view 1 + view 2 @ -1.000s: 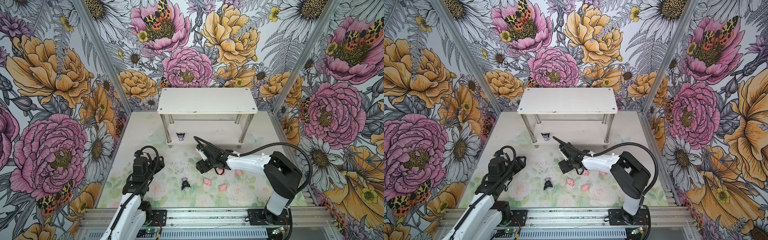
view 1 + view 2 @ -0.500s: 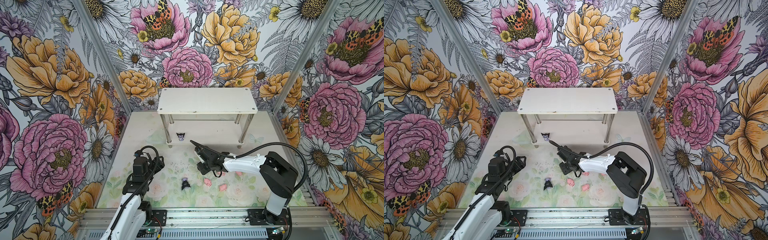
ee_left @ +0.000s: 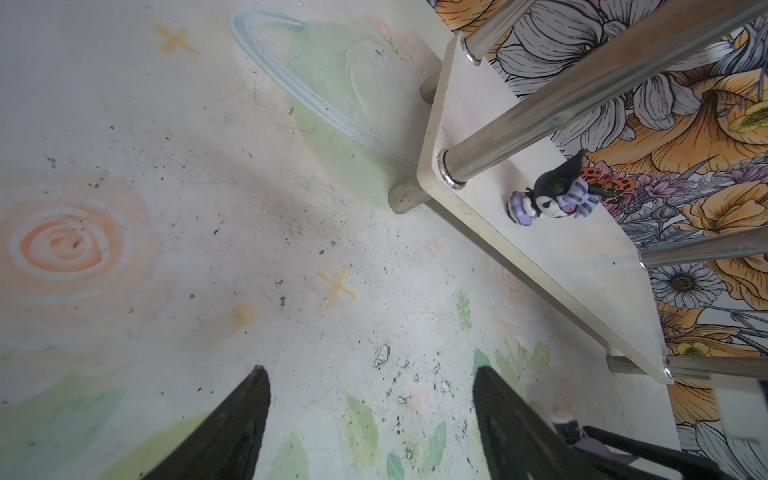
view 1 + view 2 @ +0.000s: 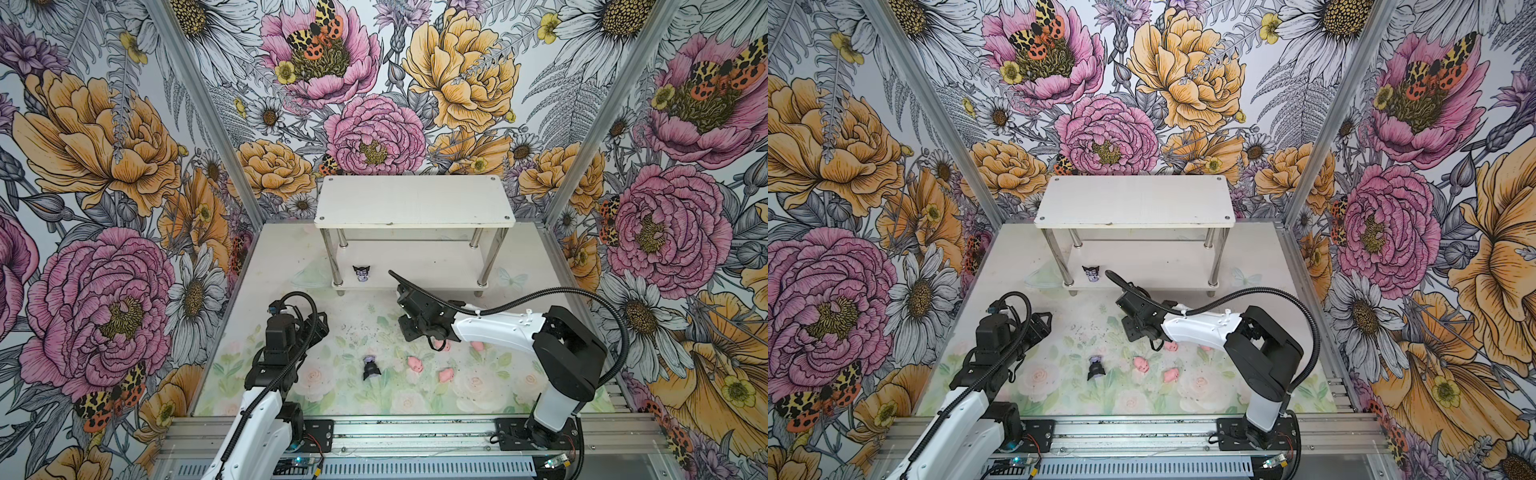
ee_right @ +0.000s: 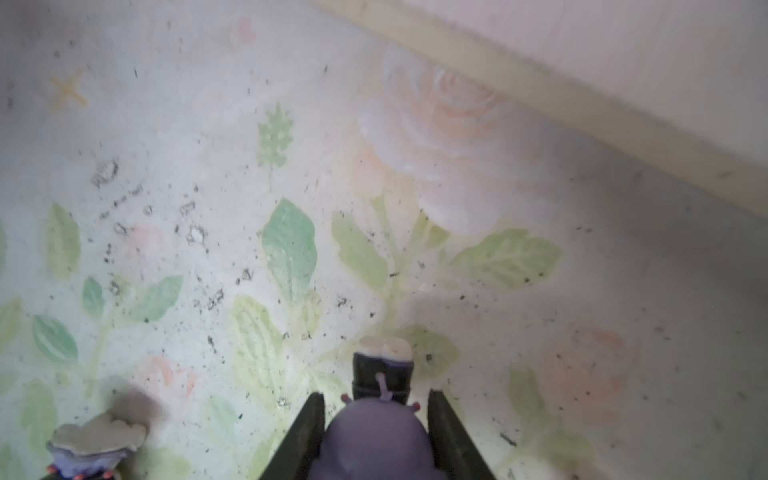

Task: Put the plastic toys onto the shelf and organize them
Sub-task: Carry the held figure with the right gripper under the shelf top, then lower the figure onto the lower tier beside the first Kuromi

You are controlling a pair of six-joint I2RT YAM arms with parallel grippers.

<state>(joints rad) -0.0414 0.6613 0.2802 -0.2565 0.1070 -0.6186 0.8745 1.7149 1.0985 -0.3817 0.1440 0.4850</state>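
My right gripper (image 5: pixel 376 395) is shut on a black-and-lavender figure (image 5: pixel 378 436), one of the plastic toys; in both top views the gripper (image 4: pixel 406 330) hides that figure. A second such figure (image 4: pixel 370 368) lies tipped on the mat. Another one (image 4: pixel 360 273) stands on the lower tier of the white shelf (image 4: pixel 413 199), at its left end, also in the left wrist view (image 3: pixel 552 197). Pink pigs (image 4: pixel 414 364) (image 4: pixel 446 375) lie on the mat, two more (image 4: pixel 444 344) (image 4: pixel 477 344) beside the right arm. My left gripper (image 3: pixel 370 370) is open and holds nothing.
The shelf's lower tier is just behind the right gripper. The tipped figure (image 5: pixel 93 449) lies near the right gripper's side. Floral walls close in the mat (image 4: pixel 332 399) on three sides, and an aluminium rail (image 4: pixel 395 432) runs along the front.
My right gripper's jaws have closed onto the black-and-lavender figure, and its wrist has shifted slightly towards the shelf. The left arm has not moved.
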